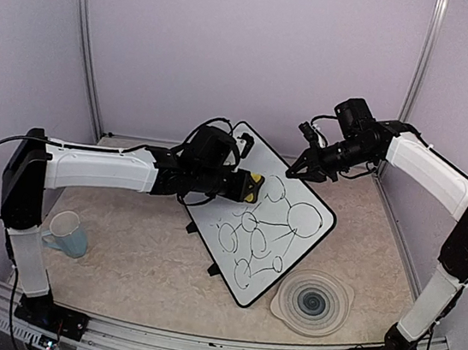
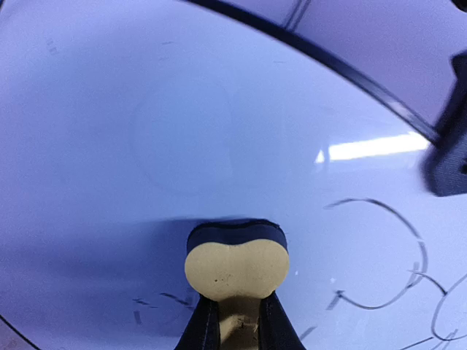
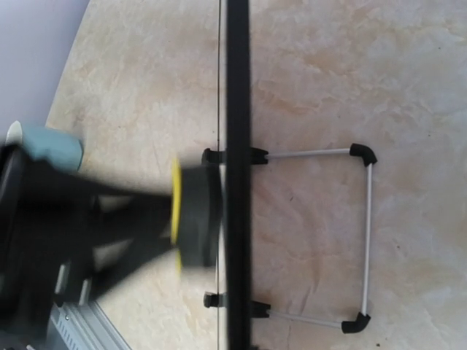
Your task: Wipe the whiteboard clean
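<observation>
Nearest the arm bases, a ribbed grey-white plate (image 1: 312, 302) lies on the table (image 1: 138, 249) just beside the whiteboard's near corner, and a pale blue mug (image 1: 67, 233) stands well to the left. Mid-table, the whiteboard (image 1: 299, 203) sits cornerwise, propped on its wire stand (image 3: 366, 233). Black marker ovals (image 1: 258, 240) cover most of it, and its far corner is blank. The left gripper (image 2: 235, 324) is clamped on a yellow-and-black eraser (image 2: 235, 266) pressed to the board. Farther back, the right gripper (image 1: 310, 173) is at the board's far-right edge; whether it is closed, I cannot tell.
</observation>
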Controlling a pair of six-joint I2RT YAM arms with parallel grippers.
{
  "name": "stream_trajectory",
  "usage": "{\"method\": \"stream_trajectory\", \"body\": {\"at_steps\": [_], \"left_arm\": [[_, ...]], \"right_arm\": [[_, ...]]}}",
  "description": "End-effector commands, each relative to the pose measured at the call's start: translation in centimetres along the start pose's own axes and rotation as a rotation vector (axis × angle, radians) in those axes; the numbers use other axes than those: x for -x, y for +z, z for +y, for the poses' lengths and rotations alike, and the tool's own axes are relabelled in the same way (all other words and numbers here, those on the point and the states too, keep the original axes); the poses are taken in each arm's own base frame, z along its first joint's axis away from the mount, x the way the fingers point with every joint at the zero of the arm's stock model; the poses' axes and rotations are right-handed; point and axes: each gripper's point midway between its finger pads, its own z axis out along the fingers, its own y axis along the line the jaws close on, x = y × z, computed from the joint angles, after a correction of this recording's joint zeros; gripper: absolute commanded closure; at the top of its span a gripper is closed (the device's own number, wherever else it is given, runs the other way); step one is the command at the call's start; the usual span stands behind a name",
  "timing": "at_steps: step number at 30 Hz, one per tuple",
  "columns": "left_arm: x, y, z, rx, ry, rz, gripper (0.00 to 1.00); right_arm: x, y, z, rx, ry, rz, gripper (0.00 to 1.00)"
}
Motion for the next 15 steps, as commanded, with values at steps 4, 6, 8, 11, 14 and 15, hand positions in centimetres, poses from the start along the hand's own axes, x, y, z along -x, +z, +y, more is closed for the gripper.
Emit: {"method": "stream_trajectory", "body": {"at_steps": [4,6,8,11,14,15], "left_arm": [[-0.6,0.3,8.5,0.203,-0.119,0.005,1.0],[-0.3,0.6,7.5,0.18,-0.069,0.011,1.0],[0.0,0.9,5.1,0.121,0.01,0.011,1.0],[0.5,0.8,0.5,-0.019,0.08,0.004,1.0],[0.6,0.2,-4.2,-0.138,0.145,-0.001,1.0],[0.4,0.0,-5.6,-0.169,0.162,0.0,1.0]], "right_arm": [[1.1,0.5,3.3,0.102,-0.102,-0.029,1.0],[1.1,0.6,3.2,0.101,-0.1,-0.028,1.0],[1.1,0.8,3.2,0.104,-0.098,-0.025,1.0],[1.2,0.9,3.3,0.113,-0.094,-0.024,1.0],[1.5,0.8,3.4,0.113,-0.096,-0.027,1.0],[1.5,0.8,3.4,0.113,-0.096,-0.027,1.0]]}}
